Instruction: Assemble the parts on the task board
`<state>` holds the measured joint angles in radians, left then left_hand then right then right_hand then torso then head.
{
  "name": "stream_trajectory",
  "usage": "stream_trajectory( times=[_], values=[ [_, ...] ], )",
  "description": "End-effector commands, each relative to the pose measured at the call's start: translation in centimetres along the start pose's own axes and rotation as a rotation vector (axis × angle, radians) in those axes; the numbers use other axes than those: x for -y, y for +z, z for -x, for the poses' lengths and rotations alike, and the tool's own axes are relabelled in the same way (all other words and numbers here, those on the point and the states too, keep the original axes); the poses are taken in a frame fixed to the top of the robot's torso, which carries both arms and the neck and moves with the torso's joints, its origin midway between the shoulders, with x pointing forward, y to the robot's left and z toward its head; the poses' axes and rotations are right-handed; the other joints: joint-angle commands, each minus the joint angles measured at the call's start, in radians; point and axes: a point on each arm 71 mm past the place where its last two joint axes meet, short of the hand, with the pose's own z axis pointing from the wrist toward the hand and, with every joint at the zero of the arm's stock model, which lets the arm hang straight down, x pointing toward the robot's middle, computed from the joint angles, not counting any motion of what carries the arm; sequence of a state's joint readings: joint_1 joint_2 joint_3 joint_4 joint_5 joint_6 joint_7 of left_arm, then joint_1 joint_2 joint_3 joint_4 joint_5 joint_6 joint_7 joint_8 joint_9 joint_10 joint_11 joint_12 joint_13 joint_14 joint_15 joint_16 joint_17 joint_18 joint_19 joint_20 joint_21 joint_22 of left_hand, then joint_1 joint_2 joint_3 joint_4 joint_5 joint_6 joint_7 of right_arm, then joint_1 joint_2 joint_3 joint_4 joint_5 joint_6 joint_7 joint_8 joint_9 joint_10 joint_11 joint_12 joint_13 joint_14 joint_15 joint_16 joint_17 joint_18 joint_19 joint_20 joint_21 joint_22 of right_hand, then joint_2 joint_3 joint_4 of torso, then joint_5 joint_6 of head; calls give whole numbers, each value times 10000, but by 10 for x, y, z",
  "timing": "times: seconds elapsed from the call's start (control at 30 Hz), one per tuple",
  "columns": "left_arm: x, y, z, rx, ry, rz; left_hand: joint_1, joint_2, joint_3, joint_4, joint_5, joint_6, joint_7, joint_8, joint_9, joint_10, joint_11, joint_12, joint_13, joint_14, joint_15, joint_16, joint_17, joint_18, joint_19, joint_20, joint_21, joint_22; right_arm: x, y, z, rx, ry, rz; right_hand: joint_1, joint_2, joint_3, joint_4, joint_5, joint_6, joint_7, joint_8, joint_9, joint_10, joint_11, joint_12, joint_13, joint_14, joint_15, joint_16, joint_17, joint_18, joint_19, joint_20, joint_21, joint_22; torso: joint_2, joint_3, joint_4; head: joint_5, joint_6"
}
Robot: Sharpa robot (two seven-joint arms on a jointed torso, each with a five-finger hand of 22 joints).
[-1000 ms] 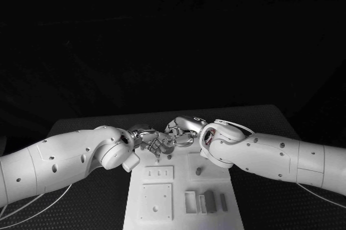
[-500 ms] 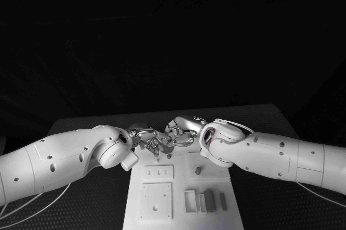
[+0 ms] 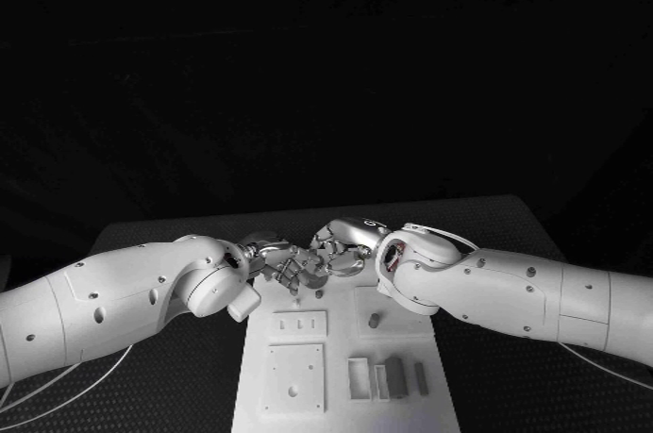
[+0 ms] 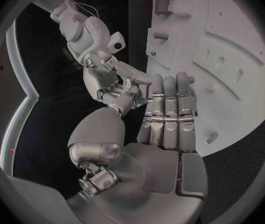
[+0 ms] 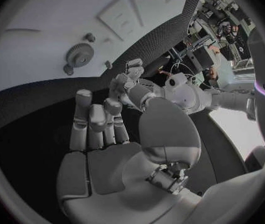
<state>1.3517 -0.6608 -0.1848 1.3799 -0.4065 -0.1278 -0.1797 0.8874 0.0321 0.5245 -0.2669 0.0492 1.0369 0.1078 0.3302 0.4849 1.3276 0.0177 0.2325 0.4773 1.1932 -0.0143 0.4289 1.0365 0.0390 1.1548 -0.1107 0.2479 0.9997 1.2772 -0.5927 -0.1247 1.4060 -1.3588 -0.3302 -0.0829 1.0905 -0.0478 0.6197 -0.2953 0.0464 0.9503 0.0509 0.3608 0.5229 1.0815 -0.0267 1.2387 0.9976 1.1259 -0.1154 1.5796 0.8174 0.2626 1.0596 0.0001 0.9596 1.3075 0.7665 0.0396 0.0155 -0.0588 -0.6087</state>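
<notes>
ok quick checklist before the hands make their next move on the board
1. Left hand holds nothing, fingers straight: ok.
2. Right hand holds nothing: ok.
3. Hands apart from each other: cannot tell; they meet closely in the head view.
4. Task board flat on the table: ok.
5. Gear lies free on the board: ok.
6. Grey parts near the board's front edge untouched: ok.

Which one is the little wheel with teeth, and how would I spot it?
Find the white task board lying on the black table. In the right wrist view, look on the board beyond the right hand for the gear. It is a round grey disc with teeth all around its rim, while the parts beside it are plain little pegs.
</notes>
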Motion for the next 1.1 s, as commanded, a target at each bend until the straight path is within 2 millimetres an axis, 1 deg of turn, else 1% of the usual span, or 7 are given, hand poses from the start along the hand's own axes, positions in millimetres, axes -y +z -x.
stream_trajectory(
  times=[0.03, 0.13, 0.27, 0.37, 0.5, 0.83, 1.1],
  values=[
    [4, 0, -5, -343, 22, -136, -61, -224, 15, 99, 3, -34, 30, -50, -16, -18, 18, 4, 24, 30, -1, 42, 16, 80, 52, -19, 23, 27, -3, 0, -3, -187, -100, 133, -25, 95, -11, 41, 34, 856, 343, 33, 323, 63, 24, -44, -7, 3, -99, 47, -9, -8, -2, -31, 37, 135, 0, 4, -4, 3, -4],
    [4, 0, -6, -337, 42, -104, -147, -446, -3, 177, 2, -44, 33, -53, -6, -23, 19, -4, 50, 24, -4, 50, 25, 85, 55, -23, 16, 58, -3, 1, -3, -185, -101, 105, -25, 96, -12, 42, 34, 857, 343, 34, 325, 63, 24, -44, -6, 4, -100, 48, -9, -8, -1, -31, 37, 135, 4, 5, -4, 3, -5],
    [4, 1, -6, -318, 58, -81, -114, -589, 30, 184, 2, -53, 32, -53, 6, -24, 15, -8, 74, 20, -10, 58, 31, 94, 58, -29, 9, 86, -4, 1, -3, -136, -93, 112, -26, 95, -14, 42, 33, 858, 342, 34, 327, 63, 23, -44, -5, 5, -100, 48, -9, -8, 0, -32, 37, 135, 0, 7, -3, -4, -19],
    [4, 1, -6, -310, 98, -65, -46, -617, 75, 164, 3, -54, 31, -51, 14, -21, 12, -8, 91, 21, -14, 65, 36, 99, 62, -32, 6, 104, -4, 1, -3, -111, -90, 107, -25, 93, -16, 40, 33, 858, 342, 33, 329, 63, 23, -44, -5, 5, -101, 49, -8, -8, 0, -32, 37, 135, -1, 11, -3, 0, -29],
    [4, 1, -6, -317, 157, -26, 135, -583, 170, 84, 8, -39, 21, -36, 34, -8, 4, -2, 124, 33, -22, 81, 45, 104, 79, -37, 6, 140, -4, 1, -3, -51, -84, 118, -25, 89, -18, 39, 34, 860, 341, 34, 331, 63, 22, -44, -3, 7, -101, 50, -8, -8, 2, -33, 38, 135, -5, 11, -6, 5, -28],
    [4, 1, -5, -334, 159, -85, 347, -256, 313, 49, 19, 5, 6, -13, 64, 25, -7, 11, 189, 65, -26, 113, 55, 88, 113, -35, -3, 206, -7, -1, -5, -104, -28, 189, -25, 76, -29, 38, 34, 870, 335, 38, 341, 66, 17, -42, 1, 15, -105, 55, -6, -8, 11, -37, 43, 136, 0, 13, -9, 18, -65],
    [4, 1, -5, -289, 150, -95, 416, 264, 370, -49, 24, 43, -15, 0, 92, 48, -19, 8, 255, 82, -32, 138, 63, 74, 124, -42, -37, 278, -7, -2, -5, -95, -15, 161, -26, 71, -34, 39, 34, 873, 333, 38, 346, 68, 14, -41, 3, 19, -108, 56, -6, -8, 16, -39, 45, 136, -1, 5, -3, 17, -68]
  ],
)
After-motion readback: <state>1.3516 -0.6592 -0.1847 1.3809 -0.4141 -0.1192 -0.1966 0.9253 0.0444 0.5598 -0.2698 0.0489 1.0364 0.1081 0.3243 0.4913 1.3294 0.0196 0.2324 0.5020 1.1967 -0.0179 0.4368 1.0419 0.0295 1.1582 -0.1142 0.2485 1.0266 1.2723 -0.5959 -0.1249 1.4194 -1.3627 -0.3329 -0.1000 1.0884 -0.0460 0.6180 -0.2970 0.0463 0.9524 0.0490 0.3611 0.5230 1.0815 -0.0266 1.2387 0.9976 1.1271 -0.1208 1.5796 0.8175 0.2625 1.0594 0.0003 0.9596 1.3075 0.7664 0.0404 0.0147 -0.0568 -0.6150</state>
